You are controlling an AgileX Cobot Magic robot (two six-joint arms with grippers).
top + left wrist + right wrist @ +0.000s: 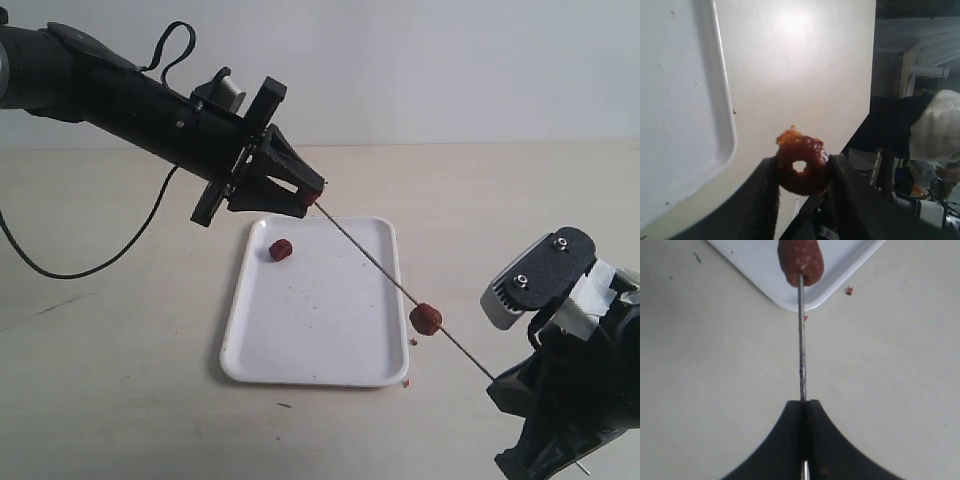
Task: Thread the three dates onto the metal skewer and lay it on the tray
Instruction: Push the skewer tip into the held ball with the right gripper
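Note:
My left gripper (308,197) grips a dark red date (801,166) with a hole through its middle, held above the white tray's (300,355) far edge. The thin metal skewer (372,260) slants from that date down to my right gripper (496,381), which is shut on its lower end (801,365). Whether the skewer's tip is inside the held date I cannot tell. A second date (425,319) sits threaded on the skewer over the tray's right rim, also seen as the date (800,262) in the right wrist view. The third date (281,249) lies loose on the tray.
Small red crumbs (411,341) lie on the table by the tray's near right corner (790,302). A black cable (60,270) loops over the table at the far left. The tray (680,125) fills one side of the left wrist view.

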